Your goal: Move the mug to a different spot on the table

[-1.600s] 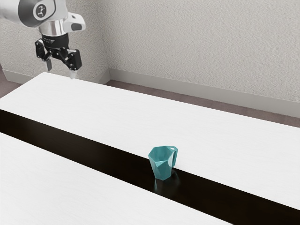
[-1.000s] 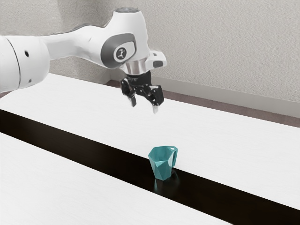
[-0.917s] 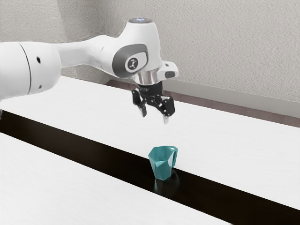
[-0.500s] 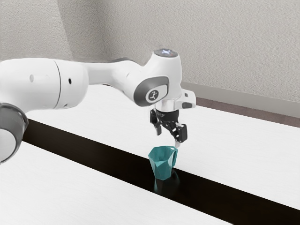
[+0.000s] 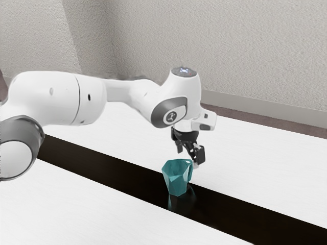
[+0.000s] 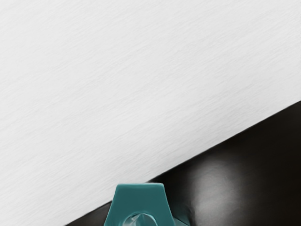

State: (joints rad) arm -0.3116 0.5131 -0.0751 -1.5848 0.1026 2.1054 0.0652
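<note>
Since half a second ago your arm has come lower and slightly toward the exterior view's right, so the gripper [image 5: 189,156] now hangs just above the rim of the mug [image 5: 177,178], on its handle side. The mug itself has not shifted.

The fingers stand apart with nothing clamped between them. One pale fingertip [image 5: 196,162] sits right by the handle, but you cannot tell from here whether it touches it.

The teal mug stands upright on the black stripe [image 5: 102,163] that crosses the table [image 5: 255,148], near the stripe's far edge, with its handle pointing to the exterior view's right. In the wrist view the mug [image 6: 138,202] lies just under your hand, at the boundary between the black stripe [image 6: 254,174] and the white table [image 6: 117,70].

For room to move, bare white tabletop spreads wide on both sides of the stripe. Beyond the mug, the white surface runs to the table's far edge [image 5: 306,133], with floor and the wall [image 5: 245,46] behind it.
</note>
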